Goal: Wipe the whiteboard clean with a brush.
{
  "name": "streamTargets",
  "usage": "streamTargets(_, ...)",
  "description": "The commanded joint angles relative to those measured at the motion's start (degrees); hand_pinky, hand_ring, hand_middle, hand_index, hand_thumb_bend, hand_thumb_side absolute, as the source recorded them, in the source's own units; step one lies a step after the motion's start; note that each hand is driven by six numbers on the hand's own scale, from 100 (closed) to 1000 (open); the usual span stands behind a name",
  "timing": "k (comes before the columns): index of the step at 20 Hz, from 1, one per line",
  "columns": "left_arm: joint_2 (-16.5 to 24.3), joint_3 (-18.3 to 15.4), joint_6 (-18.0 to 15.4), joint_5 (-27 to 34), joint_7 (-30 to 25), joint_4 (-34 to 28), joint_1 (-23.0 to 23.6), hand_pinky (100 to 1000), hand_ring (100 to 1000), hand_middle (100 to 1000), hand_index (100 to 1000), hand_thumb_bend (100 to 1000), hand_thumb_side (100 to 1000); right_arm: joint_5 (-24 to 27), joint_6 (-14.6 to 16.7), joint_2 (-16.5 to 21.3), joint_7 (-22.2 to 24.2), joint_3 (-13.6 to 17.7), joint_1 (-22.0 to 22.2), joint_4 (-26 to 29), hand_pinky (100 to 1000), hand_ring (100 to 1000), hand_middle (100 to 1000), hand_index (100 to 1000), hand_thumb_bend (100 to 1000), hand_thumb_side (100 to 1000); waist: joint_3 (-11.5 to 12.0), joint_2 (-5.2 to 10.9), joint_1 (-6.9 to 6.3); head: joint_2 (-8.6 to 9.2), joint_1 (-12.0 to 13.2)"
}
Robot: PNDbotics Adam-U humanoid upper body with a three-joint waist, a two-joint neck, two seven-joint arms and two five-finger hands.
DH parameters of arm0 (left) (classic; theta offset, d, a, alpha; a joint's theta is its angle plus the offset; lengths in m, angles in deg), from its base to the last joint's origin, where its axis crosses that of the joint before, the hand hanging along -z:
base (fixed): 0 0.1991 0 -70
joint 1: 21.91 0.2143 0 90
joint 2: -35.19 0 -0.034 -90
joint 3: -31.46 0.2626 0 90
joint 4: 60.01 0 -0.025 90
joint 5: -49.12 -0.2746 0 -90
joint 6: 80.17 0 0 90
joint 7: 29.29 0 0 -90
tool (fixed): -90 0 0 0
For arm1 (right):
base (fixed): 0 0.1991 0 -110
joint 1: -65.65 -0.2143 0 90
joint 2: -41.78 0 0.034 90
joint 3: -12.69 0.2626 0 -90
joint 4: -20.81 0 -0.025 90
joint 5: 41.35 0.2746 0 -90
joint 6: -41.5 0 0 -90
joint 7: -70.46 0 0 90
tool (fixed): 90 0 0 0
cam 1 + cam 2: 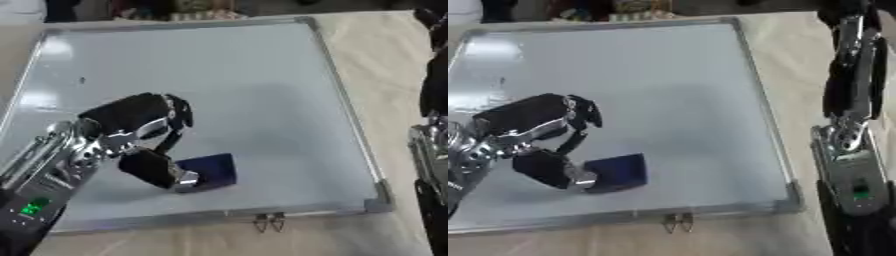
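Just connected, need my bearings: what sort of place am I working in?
Probably a lab or office tabletop: a silver-framed whiteboard lies flat on a beige table, a dark blue eraser block at the left hand.

Even, soft light is falling from above, leaving the scene moderately bright. The whiteboard (262, 90) is catching a pale glare patch near its far left corner and a broad dull sheen across its middle. The left hand (144, 125) is casting a faint, diffuse shadow on the board beneath and to its right. Both views are looking soft and slightly smeared throughout; edges of the dark blue brush (210, 170) and the metal frame are blurring. The right arm (855, 100) is appearing hazy at the picture's edge.
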State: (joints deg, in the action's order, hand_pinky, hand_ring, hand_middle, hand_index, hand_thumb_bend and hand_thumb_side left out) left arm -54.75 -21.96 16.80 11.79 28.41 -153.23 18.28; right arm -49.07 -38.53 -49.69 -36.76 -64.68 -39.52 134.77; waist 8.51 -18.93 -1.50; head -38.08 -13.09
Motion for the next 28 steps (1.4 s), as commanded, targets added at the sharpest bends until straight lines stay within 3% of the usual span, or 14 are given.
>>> streamTargets(1, -0.1, 0.0, 0.0, 0.5, 0.1, 0.5, -0.5, 767, 780, 760, 201, 585, 623, 0.3, 0.1, 1.1, 0.2, 0.1, -0.7, 0.6, 854, 826, 673, 877, 100, 1000, -0.1, 0.82, 0.22, 0.82, 0.3)
streamTargets(6, -0.4, 0.3, -0.1, 1.1, -0.5, 1.1, -0.2, 755, 777, 796, 195, 582, 606, 0.3, -0.1, 0.9, 0.3, 0.1, -0.6, 0.6, 855, 827, 672, 878, 100, 1000, -0.1, 0.71, 0.25, 0.95, 0.2)
streamTargets(13, -1.1, 0.4, 0.3, 2.2, -0.5, 1.1, 0.1, 742, 762, 748, 191, 564, 587, 0.3, -0.3, 0.6, 0.3, 0.2, -0.5, 0.6, 856, 828, 670, 878, 100, 1000, -0.2, 0.64, 0.29, 1.12, 0.2)
streamTargets(28, -3.6, 2.0, -3.3, -2.8, 6.0, 3.5, 2.2, 694, 734, 691, 177, 462, 452, 0.5, -0.3, 0.4, 0.7, 0.4, -0.4, 0.6, 857, 828, 666, 878, 100, 1000, -0.3, 0.52, 0.29, 1.18, 0.5)
